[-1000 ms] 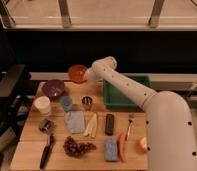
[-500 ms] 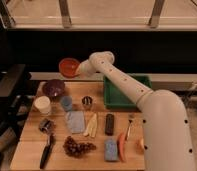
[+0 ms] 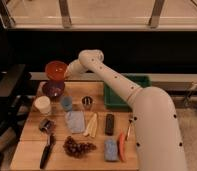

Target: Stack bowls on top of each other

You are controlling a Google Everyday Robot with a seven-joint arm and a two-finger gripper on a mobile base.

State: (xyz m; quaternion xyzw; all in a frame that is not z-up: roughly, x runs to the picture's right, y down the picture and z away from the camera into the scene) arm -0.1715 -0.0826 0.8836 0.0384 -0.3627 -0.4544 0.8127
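Note:
The orange-red bowl [image 3: 56, 70] hangs in the air at the back left, just above and slightly behind the purple bowl [image 3: 53, 90], which rests on the wooden table [image 3: 32, 145]. My gripper [image 3: 68, 73] is at the orange-red bowl's right rim and is opening. The white arm [image 3: 117, 82] reaches in from the right.
A white cup [image 3: 42, 105] and a small light-blue cup [image 3: 66, 103] stand just in front of the purple bowl, with a metal cup [image 3: 87, 102] to their right. A green bin [image 3: 123, 92] sits at the back right. Grapes [image 3: 78, 147], sponges and utensils lie in front.
My gripper has carried the orange-red bowl leftward and up, from the back middle to just above the purple bowl.

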